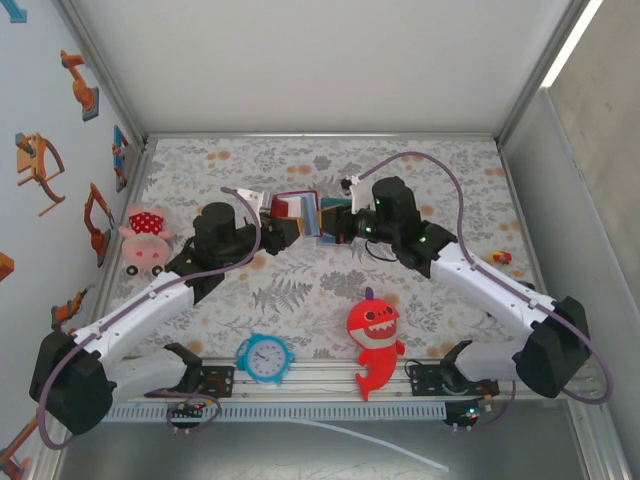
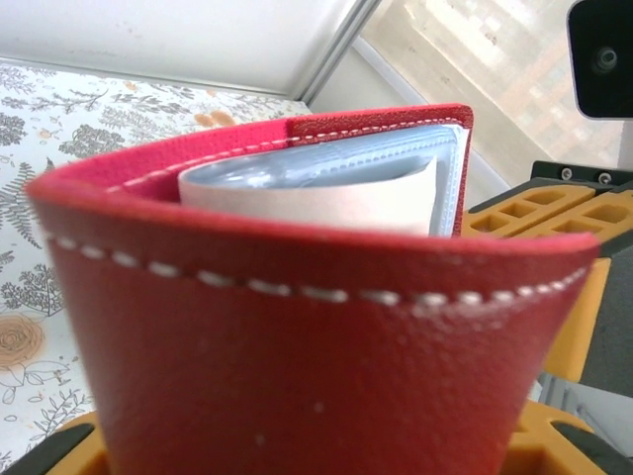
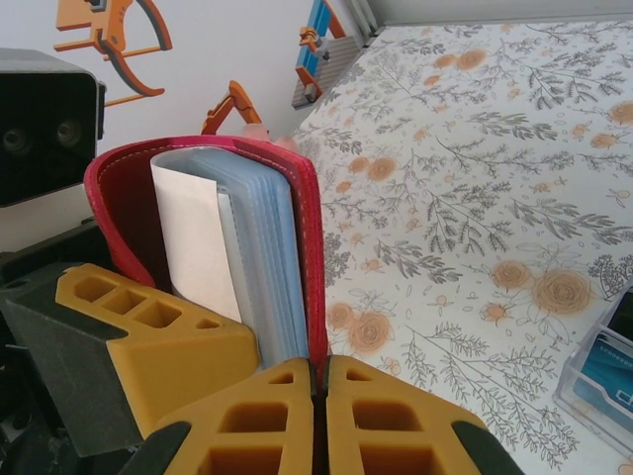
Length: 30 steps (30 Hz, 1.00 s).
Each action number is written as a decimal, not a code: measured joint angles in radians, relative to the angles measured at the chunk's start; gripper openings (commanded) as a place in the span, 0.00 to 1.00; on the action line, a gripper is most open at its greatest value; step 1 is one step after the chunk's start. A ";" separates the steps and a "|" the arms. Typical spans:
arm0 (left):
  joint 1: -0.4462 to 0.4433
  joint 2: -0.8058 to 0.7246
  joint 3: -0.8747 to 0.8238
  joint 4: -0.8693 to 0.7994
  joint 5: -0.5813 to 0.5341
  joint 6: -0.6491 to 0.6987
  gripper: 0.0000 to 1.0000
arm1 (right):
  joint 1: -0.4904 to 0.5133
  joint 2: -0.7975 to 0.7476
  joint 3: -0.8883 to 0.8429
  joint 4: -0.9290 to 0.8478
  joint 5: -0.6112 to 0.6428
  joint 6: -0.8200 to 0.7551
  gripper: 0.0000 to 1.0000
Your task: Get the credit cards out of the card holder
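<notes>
The right gripper (image 3: 318,368) is pinching its fingers tight on the edge of one cover of the card holder (image 3: 302,247), which is standing open and upright above them. The left gripper (image 2: 307,450) is flanking the other, bowed cover, one finger at each side; whether it is clamping, I cannot tell. Pale blue-grey sleeves (image 3: 262,257) are sitting inside. The card holder is hanging between both grippers above the floral table (image 1: 300,290).

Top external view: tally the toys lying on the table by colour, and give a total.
Pink: 1, the pink plush
Blue: 1, the blue clock
Red: 1, the red shark
Red and yellow: 1, the small toy near the right wall
Total: 4
</notes>
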<state>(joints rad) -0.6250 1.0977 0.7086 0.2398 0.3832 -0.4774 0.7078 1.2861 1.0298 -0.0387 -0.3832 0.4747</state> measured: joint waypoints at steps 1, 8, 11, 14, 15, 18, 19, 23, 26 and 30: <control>0.000 -0.001 0.000 0.001 0.005 -0.002 0.34 | -0.004 0.001 0.000 0.003 -0.011 0.000 0.00; 0.011 -0.005 0.000 0.011 0.029 -0.007 0.33 | -0.021 0.025 0.000 0.052 -0.083 0.009 0.09; 0.013 -0.006 0.000 0.013 0.031 -0.008 0.33 | -0.024 0.034 0.000 0.068 -0.100 0.018 0.14; 0.013 -0.010 0.000 0.014 0.033 -0.012 0.33 | -0.024 0.035 0.000 0.080 -0.115 0.026 0.19; 0.013 -0.012 0.000 0.013 0.033 -0.014 0.33 | -0.024 0.035 0.000 0.082 -0.120 0.026 0.22; 0.013 -0.017 0.000 0.014 0.033 -0.016 0.33 | -0.024 0.035 0.000 0.098 -0.133 0.025 0.26; 0.013 -0.018 0.000 0.014 0.033 -0.016 0.33 | -0.024 0.035 0.000 0.103 -0.137 0.026 0.26; 0.013 -0.027 0.000 0.014 0.033 -0.023 0.30 | -0.024 0.035 -0.006 0.124 -0.151 0.025 0.31; 0.013 -0.033 0.000 0.014 0.039 -0.029 0.27 | -0.024 0.034 -0.010 0.134 -0.152 0.026 0.32; 0.013 -0.047 -0.002 0.016 0.049 -0.033 0.23 | -0.025 0.026 -0.029 0.165 -0.153 0.026 0.31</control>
<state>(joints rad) -0.6117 1.0512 0.7063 0.2554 0.4320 -0.5102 0.6830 1.3125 1.0012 0.1265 -0.5358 0.5011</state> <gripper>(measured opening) 0.243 0.314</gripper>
